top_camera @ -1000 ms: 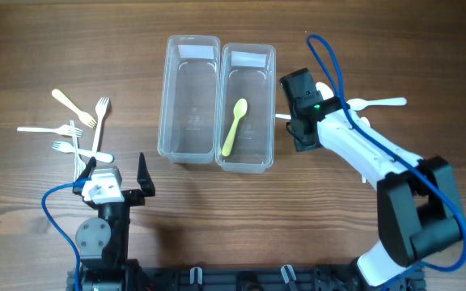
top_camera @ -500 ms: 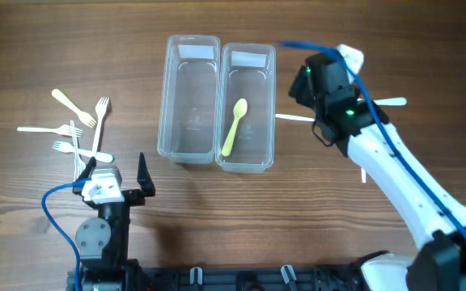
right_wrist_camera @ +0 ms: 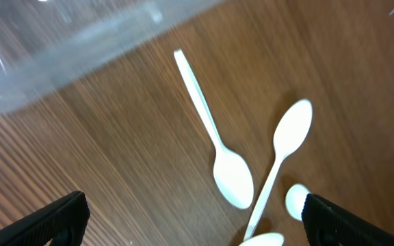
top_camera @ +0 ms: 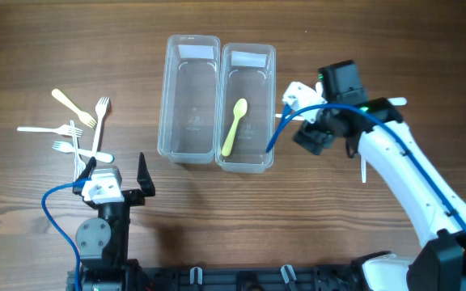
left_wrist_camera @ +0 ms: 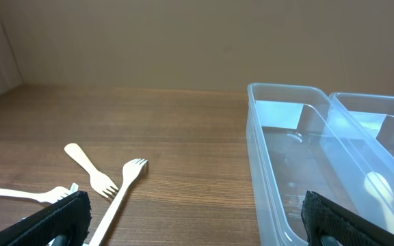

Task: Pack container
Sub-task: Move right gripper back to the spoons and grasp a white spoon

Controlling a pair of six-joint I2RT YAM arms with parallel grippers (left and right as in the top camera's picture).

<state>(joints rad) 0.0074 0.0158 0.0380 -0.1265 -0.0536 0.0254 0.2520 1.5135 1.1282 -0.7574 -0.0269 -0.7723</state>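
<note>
Overhead view first: on the wooden table (top_camera: 314,226), two clear plastic tubs touching side by side toward 12 o'clock, the left container (top_camera: 192,48) bare inside, the right container (top_camera: 249,55) holding one yellow-green spoon (top_camera: 234,127) laid lengthwise. At 9 o'clock a loose heap of plastic forks (top_camera: 75,129), some crossing. At 3 o'clock the white spoons (top_camera: 385,102), mostly hidden under the right arm. At 7 o'clock the left gripper (top_camera: 112,171), jaws spread, nothing between. Just beside the 3 o'clock wall of the right container, the right gripper (top_camera: 307,117), above the spoons; jaws hard to read from here. Left wrist view next: own fingers in both lower corners, wide apart and empty; a cream fork (left_wrist_camera: 91,167) and a white fork (left_wrist_camera: 118,198) toward 8 o'clock, the left container at 3 o'clock. Right wrist view last: fingers again in the two lower corners, fully apart, gripping nothing; below them a nearer white spoon (right_wrist_camera: 207,123) at centre and a second white spoon (right_wrist_camera: 279,160) toward 4 o'clock, close together, contact not clear. Judged for handling: very light, thin, stiff yet a little springy, smooth and flat on the wood, so likely to slide or flip under closing jaws. Best taken across the narrow handle near its middle, jaws square to it and low on the table; not by the rounded, slippery bowl. Some risk of pinching two at once.
</note>
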